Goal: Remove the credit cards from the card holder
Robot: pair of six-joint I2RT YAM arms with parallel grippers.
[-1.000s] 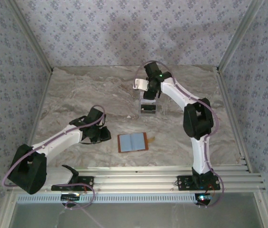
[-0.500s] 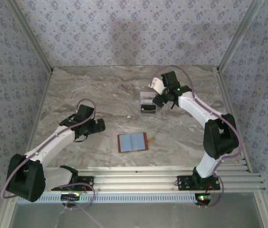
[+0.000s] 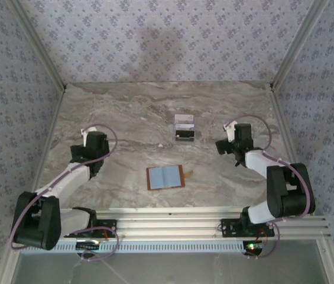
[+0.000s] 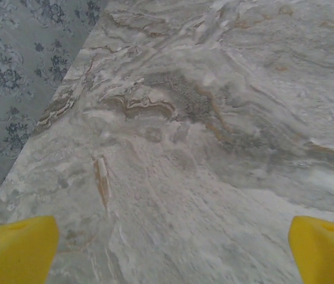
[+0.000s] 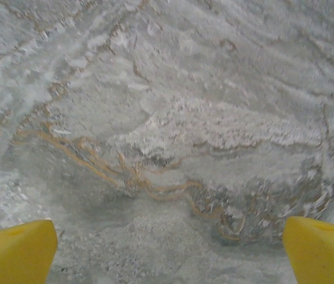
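The card holder point(image 3: 165, 177) lies open and flat on the marble table point(image 3: 125, 118), grey-blue inner faces up, its brown snap tab pointing right. The credit cards point(image 3: 184, 127) sit in tiers in a small clear stand further back, a pinkish one at the back, a whitish one in the middle and a black one in front. My left gripper point(image 3: 96, 160) is well to the left of the holder. My right gripper point(image 3: 224, 148) is to the right of the cards and apart from them. In the left wrist view my left gripper point(image 4: 172, 254) is open, yellow fingertips point(image 4: 13, 248) far apart over bare marble. My right gripper point(image 5: 169, 251) is open the same way.
Patterned walls point(image 3: 155, 41) close the table in at the back and both sides. The left wall point(image 4: 19, 71) meets the table edge close ahead of my left gripper. A metal rail point(image 3: 184, 222) runs along the near edge, where the arm bases sit.
Both arms have drawn back from the middle, the left to the left side and the right to the right side. The right gripper came away from the cards. Both sets of jaws have opened.
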